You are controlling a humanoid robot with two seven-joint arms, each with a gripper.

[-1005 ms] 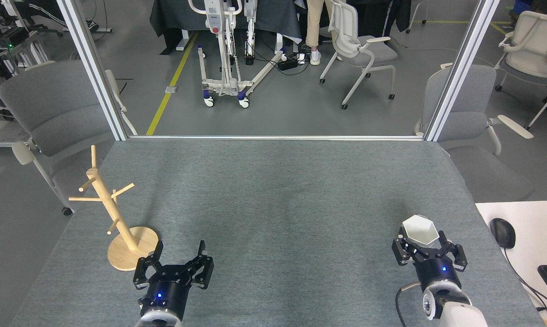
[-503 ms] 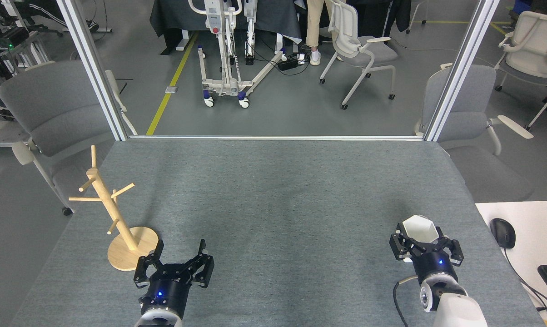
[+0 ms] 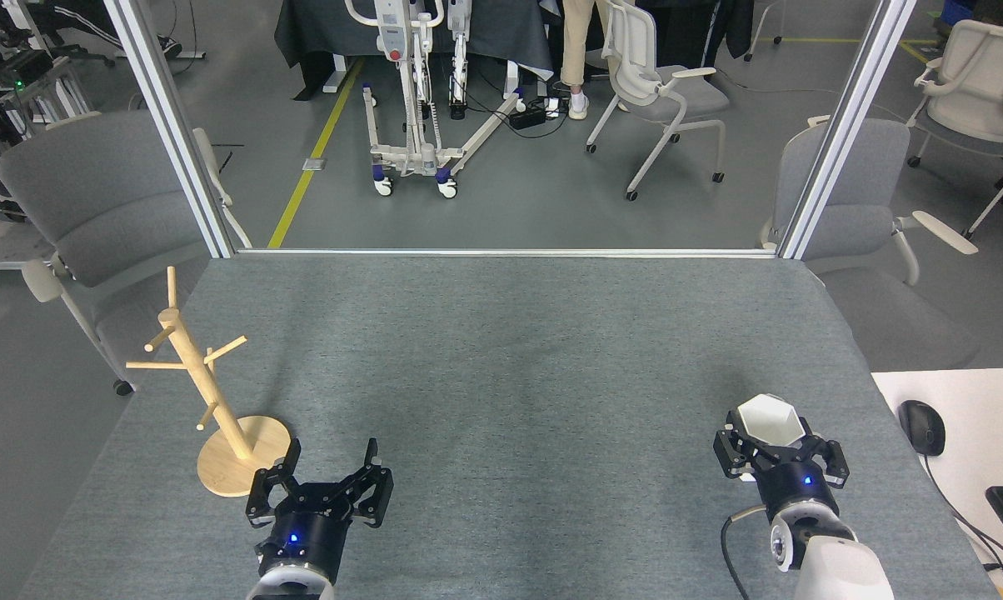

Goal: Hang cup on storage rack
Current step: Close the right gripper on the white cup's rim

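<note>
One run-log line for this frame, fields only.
phase: grasping | right gripper: around cup, closure unclear | left gripper: open, empty | storage rack: bare, cup not hung

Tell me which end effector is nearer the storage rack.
Left. The left end effector sits just right of the storage rack base; the right end effector is across the table.

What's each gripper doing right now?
Left gripper: open, empty.
Right gripper: shut on the cup.

One cup [image 3: 770, 420], one storage rack [image 3: 210, 392]
</note>
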